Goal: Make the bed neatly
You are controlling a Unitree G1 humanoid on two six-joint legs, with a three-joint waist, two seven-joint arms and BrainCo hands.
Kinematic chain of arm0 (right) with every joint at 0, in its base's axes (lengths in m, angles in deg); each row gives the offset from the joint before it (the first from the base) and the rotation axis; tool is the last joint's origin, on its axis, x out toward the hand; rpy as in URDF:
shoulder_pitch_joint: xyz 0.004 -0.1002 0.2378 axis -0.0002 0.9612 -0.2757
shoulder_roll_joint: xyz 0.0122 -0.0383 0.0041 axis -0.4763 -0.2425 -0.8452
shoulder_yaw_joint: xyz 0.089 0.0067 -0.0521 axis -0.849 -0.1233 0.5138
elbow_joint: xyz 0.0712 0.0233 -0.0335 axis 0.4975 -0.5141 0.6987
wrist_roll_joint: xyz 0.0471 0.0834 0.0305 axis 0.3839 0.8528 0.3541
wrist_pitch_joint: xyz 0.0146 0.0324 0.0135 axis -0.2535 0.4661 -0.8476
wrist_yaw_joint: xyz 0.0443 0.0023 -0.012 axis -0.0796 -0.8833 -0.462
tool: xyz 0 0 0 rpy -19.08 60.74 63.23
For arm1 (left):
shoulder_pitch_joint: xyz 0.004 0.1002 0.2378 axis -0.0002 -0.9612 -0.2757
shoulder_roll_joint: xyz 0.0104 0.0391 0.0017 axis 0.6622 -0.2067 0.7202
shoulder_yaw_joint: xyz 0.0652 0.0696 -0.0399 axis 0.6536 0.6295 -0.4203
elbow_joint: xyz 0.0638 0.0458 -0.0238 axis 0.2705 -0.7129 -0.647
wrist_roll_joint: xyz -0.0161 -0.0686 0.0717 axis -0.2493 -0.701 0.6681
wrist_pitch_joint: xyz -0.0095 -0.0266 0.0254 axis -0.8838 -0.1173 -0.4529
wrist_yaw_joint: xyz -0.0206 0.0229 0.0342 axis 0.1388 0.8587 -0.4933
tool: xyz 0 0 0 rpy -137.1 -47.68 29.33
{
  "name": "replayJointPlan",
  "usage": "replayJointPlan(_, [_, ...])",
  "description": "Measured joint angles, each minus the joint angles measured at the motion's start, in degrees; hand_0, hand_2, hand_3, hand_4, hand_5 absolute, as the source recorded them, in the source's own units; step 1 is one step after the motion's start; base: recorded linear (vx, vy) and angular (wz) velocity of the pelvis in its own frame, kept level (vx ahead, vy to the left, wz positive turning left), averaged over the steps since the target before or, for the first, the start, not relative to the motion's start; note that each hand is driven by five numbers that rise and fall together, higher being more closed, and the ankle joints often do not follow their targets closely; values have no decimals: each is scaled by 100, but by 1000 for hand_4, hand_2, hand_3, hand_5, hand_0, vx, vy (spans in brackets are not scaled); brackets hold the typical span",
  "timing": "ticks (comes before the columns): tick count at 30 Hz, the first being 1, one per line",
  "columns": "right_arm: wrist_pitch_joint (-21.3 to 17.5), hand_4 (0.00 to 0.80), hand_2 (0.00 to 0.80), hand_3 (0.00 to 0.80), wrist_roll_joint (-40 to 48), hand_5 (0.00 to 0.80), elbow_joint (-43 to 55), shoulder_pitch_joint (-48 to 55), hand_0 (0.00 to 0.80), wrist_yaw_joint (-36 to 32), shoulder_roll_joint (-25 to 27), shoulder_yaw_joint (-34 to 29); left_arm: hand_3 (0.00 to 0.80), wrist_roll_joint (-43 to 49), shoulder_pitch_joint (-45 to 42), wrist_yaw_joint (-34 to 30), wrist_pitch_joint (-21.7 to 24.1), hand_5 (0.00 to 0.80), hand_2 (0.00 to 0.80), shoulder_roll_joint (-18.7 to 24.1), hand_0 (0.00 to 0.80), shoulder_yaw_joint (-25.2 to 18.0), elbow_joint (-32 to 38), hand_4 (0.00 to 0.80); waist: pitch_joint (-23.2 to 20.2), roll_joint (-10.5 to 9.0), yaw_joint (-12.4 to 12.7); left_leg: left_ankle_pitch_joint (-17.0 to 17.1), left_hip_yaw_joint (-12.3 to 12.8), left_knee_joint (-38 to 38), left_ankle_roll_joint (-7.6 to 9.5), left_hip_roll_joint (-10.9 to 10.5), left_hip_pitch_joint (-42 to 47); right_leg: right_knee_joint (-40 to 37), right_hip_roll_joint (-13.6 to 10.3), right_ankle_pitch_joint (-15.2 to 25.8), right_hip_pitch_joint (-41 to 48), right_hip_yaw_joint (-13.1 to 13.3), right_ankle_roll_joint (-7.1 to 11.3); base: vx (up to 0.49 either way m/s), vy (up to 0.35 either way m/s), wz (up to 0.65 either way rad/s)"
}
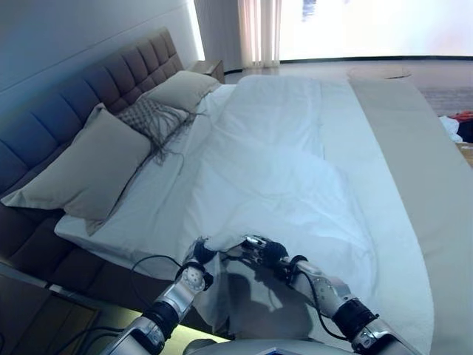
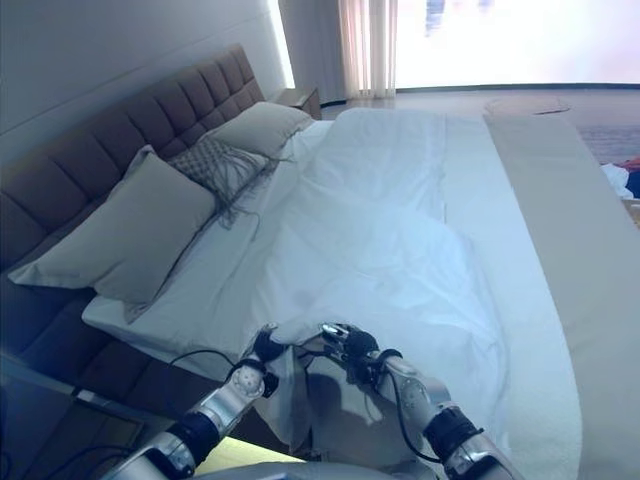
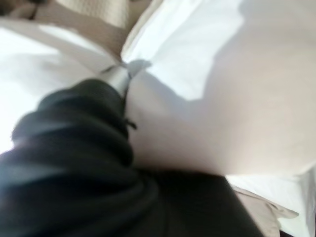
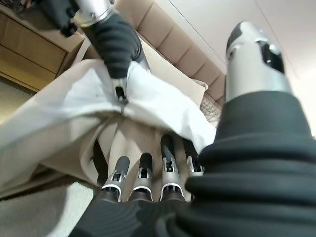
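A white duvet (image 1: pixel 281 185) lies rumpled along the middle of the bed, and its near corner is lifted off the mattress. My left hand (image 1: pixel 196 257) is shut on that corner's edge; the right wrist view shows this hand (image 4: pixel 116 44) pinching the cloth. A short way to its right, my right hand (image 1: pixel 264 253) hooks the same edge. Its fingers (image 4: pixel 143 173) run up into the fold while its thumb (image 4: pixel 256 54) stands free. In the left wrist view the duvet (image 3: pixel 237 98) fills the space past the hand (image 3: pixel 118 79).
Two beige pillows (image 1: pixel 96 163) (image 1: pixel 181 89) and a patterned cushion (image 1: pixel 151 118) lean on the tufted headboard (image 1: pixel 89 81) at the left. A beige cover (image 1: pixel 414 148) runs down the bed's right side. Wooden nightstands stand at both ends of the headboard (image 1: pixel 211 68) (image 1: pixel 29 310).
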Motion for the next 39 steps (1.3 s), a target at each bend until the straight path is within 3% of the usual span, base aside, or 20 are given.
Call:
replayJointPlan(3, [20,0,0,0,-49,0,109,156,0,-143,100,-125,800,8,-46,0,63,800,800,78,800,-34,11,800,-4,18,-36,0,0,-8,0,0,-1,-4,4,-1,-5,0,-1,0,0,0])
replayJointPlan(12, [64,0,0,0,-46,0,152,780,0,-405,179,-699,800,69,-272,122,201,800,800,231,800,-793,129,800,-17,115,-142,-1,34,-44,2,-9,-12,13,6,-25,-101,59,-22,-8,30,-2])
replayJointPlan(19, [80,0,0,0,-46,0,151,1087,0,-561,533,-1354,800,123,-515,394,236,800,800,554,800,-1400,128,800,-40,264,-273,2,98,-56,1,-32,-25,36,7,-10,-197,171,7,6,54,-8])
replayJointPlan(29, [-69,0,0,0,-37,0,130,1608,0,-678,663,-2301,800,130,-867,454,514,800,800,912,800,-2662,-81,800,-82,417,-325,-7,96,-69,20,-75,-120,129,-19,-31,-393,289,-23,9,63,-4])
replayJointPlan(34, [-88,0,0,0,-39,0,48,1745,0,-669,851,-2582,800,127,-1008,400,566,800,800,1315,800,-3092,-321,800,-89,447,-445,-8,100,-115,21,-84,-132,159,-15,-35,-463,343,-27,6,74,-5])
replayJointPlan(39, [-104,0,0,0,-36,0,39,1786,0,-669,980,-2621,800,117,-998,202,563,800,800,1770,800,-3231,-612,800,-106,470,-566,32,100,-124,12,-94,-209,168,-14,-35,-581,368,-28,1,61,-3])
